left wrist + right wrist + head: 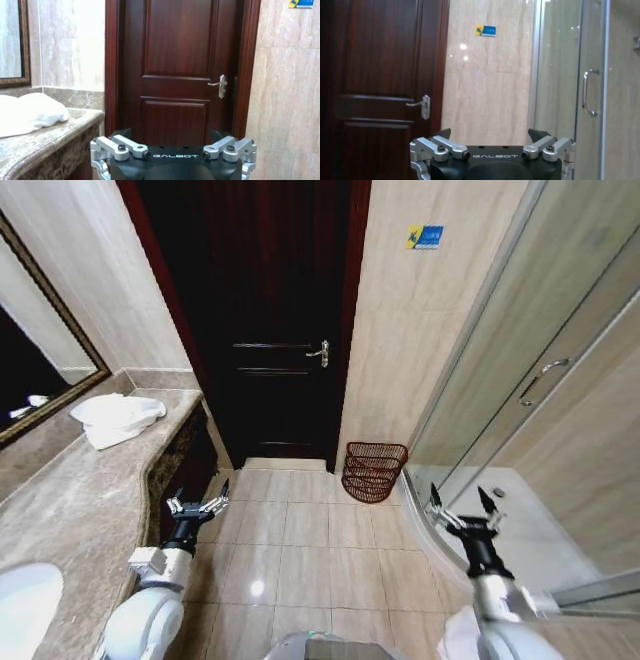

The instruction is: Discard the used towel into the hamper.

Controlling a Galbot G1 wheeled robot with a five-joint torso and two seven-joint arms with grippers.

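The bathroom is seen from above by the head camera, which is directed forward and down at the tiled floor, the counter and the door. From each wrist camera the room is viewed low and level, across its own gripper base. The door is shared by all three views; the blue sign is also shared.

Even indoor light, fairly bright. Ceiling lamp glare on floor tiles and beige wall. Head view bows straight lines at edges.
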